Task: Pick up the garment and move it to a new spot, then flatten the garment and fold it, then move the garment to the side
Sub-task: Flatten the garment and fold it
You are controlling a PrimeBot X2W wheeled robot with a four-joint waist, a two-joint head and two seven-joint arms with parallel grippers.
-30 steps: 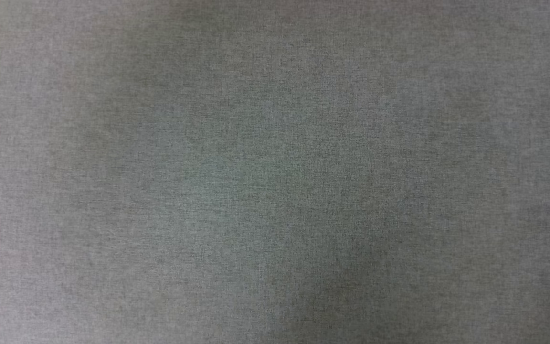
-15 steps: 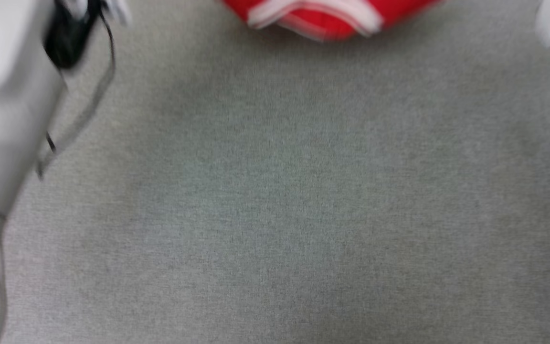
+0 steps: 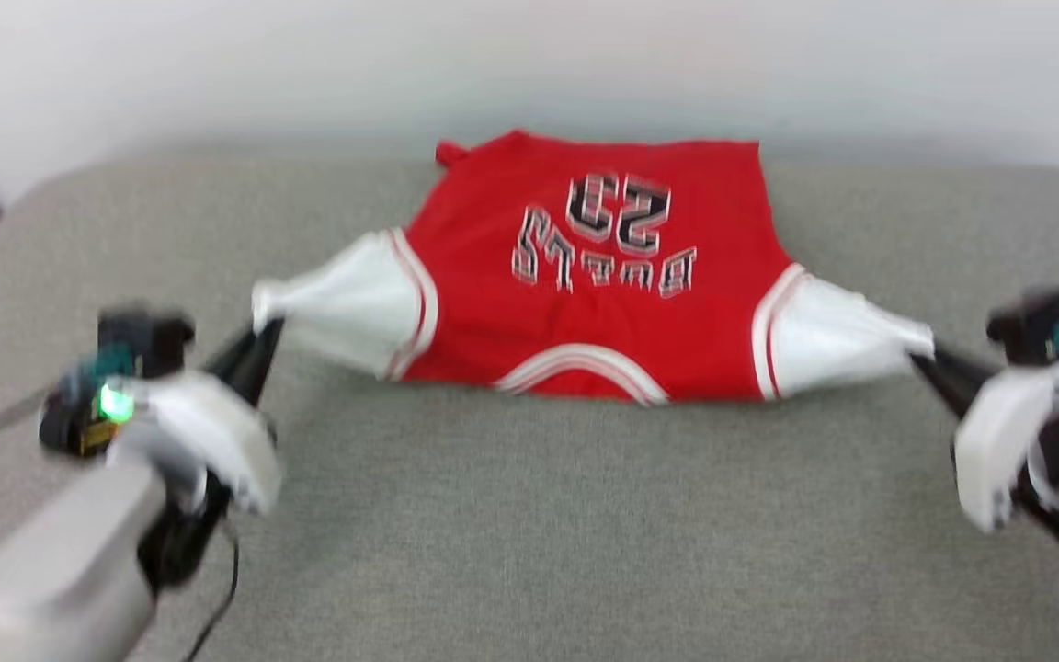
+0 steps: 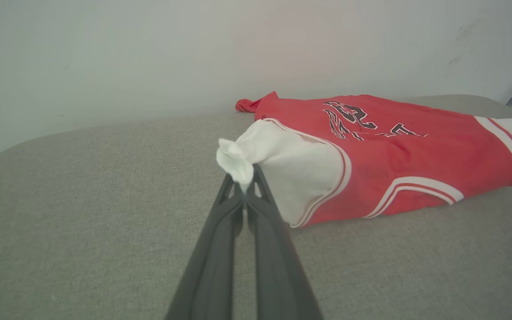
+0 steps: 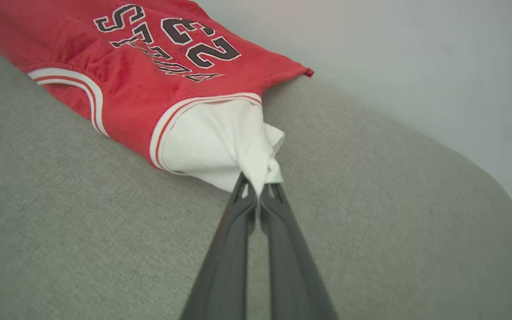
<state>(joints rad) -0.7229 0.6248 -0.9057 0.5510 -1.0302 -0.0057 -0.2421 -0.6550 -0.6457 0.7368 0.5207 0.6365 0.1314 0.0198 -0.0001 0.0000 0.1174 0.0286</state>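
In front of you a pale wall rises behind the far edge of a desk covered in grey woven cloth, with rounded corners at both far ends.

The garment lies on the far half of the desk, about midway across and close to the wall. It is spread chest-up, its hem toward the wall and its striped collar trim toward you. The black-and-white lettering therefore reads upside down in the head view. The red body lies mostly flat. One far hem corner on your left is bunched into a small lump.

Both white sleeves are pulled outward into tapering cones. Your pale left forearm enters from the lower left.

Your left tool is pinched tight on the tip of the left-hand sleeve. In the left wrist view its two dark fingers meet around a small wad of white cloth. Your right tool is likewise clamped on the tip of the right-hand sleeve. The right wrist view shows that tool with white fabric gathered between its fingertips.

The two tools sit well apart, one on each side of the garment. A small green light glows on your left wrist.
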